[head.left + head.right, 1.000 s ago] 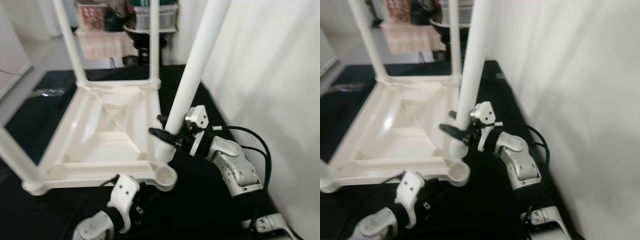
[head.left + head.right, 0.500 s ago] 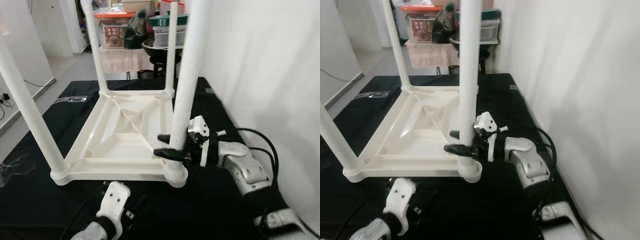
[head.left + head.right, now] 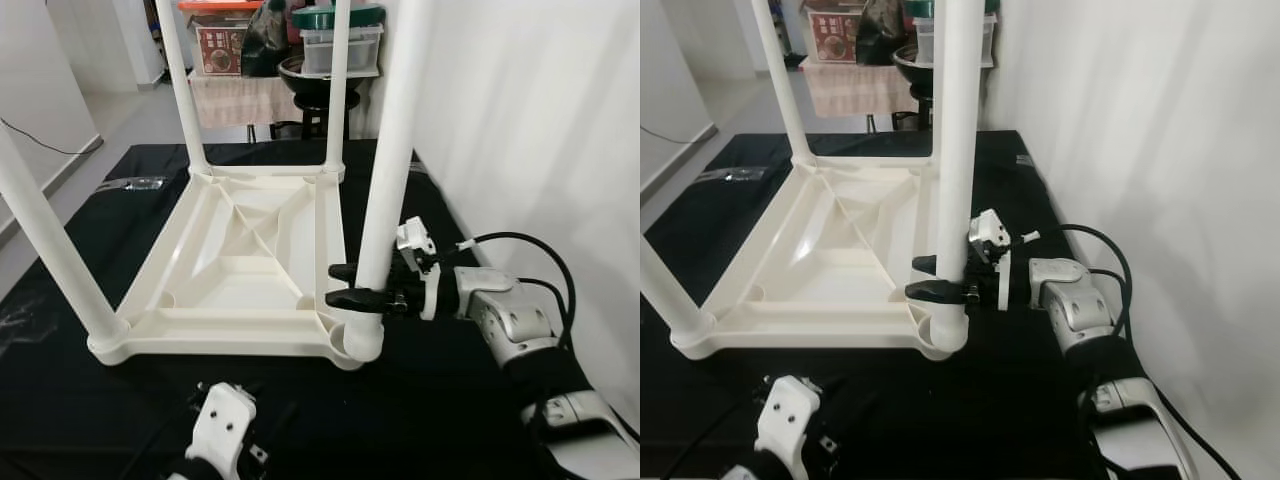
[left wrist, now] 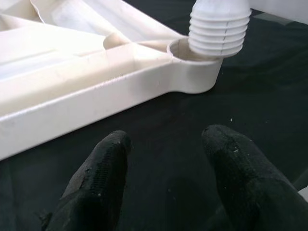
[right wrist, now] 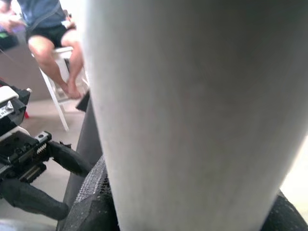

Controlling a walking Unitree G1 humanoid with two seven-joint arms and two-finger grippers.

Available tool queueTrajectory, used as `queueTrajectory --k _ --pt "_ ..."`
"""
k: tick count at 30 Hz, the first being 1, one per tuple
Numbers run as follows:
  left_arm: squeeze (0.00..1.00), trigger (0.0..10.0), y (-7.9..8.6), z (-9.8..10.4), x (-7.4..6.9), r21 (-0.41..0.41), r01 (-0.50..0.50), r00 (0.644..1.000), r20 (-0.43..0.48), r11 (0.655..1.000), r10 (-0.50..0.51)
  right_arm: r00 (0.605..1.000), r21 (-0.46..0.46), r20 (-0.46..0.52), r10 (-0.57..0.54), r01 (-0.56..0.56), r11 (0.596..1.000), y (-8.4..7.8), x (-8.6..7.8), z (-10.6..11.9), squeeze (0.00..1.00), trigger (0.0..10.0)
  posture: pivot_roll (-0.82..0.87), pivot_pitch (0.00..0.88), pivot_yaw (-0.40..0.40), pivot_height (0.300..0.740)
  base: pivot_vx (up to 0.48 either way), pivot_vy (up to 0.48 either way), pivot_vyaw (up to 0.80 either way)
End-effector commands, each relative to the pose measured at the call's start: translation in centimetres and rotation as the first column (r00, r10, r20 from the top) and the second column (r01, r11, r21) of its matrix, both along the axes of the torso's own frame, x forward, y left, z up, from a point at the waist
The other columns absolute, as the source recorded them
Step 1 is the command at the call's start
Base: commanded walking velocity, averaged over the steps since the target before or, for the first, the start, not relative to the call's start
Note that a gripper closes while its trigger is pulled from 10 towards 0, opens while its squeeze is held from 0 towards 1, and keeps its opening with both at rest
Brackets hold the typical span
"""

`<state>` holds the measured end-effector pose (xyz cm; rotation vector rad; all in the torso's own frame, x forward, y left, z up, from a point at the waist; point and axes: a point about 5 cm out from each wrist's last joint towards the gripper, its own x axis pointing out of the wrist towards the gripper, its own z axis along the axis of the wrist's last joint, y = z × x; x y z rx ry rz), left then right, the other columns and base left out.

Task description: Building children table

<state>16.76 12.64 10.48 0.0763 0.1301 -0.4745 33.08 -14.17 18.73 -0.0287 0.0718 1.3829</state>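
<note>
Tabletop (image 3: 250, 270) upside down, four legs; right gripper (image 3: 352, 285) clamped on near-right leg (image 3: 385, 190); left gripper (image 4: 168, 168) fingers apart, empty.

Bright, even daylight, head views sharp; the leg (image 5: 192, 115) between the right jaws looms blurred, soft glare.

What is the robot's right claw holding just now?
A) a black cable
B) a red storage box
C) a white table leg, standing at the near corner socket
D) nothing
C: the right gripper has its black fingers closed around the white table leg, low down above the tabletop's corner socket.
</note>
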Motion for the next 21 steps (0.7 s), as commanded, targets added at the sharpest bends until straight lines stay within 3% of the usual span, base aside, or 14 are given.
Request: queueTrajectory --k 1,4,10,15,21 --pt "0.00 10.0 0.5 0.2 -0.1 0.030 -0.001 1.000 0.015 1.000 0.000 0.999 0.013 -0.010 0.041 -0.040 0.999 0.5 -0.3 0.1 0.00 10.0 0.04 0.170 0.006 0.740 0.000 0.000 0.00" --pt "0.00 10.0 0.6 0.5 -0.3 -0.007 0.003 1.000 0.017 1.000 -0.003 0.991 0.006 0.004 0.132 -0.133 0.991 1.3 -1.5 0.5 0.00 10.0 0.04 0.205 0.009 0.740 0.000 0.000 0.00" --pt "0.00 10.0 0.3 0.6 -0.3 -0.023 0.025 1.000 0.019 0.999 -0.024 0.982 0.013 0.026 0.186 -0.187 0.982 2.1 -2.1 1.1 0.00 10.0 0.05 0.217 0.000 0.740 0.000 0.000 0.00" --pt "0.00 10.0 -0.1 0.8 -0.1 -0.034 0.042 0.999 0.025 0.999 -0.041 0.987 0.035 0.066 0.145 -0.147 0.989 3.8 -1.1 1.9 0.00 10.0 0.06 0.220 -0.016 0.740 0.000 0.000 0.00" --pt "0.00 10.0 -0.3 0.9 -0.1 -0.037 0.038 0.999 0.035 0.999 -0.037 0.988 0.019 0.054 0.145 -0.146 0.989 3.5 -0.4 1.8 0.00 10.0 0.06 0.226 -0.029 0.740 0.000 0.000 0.00"
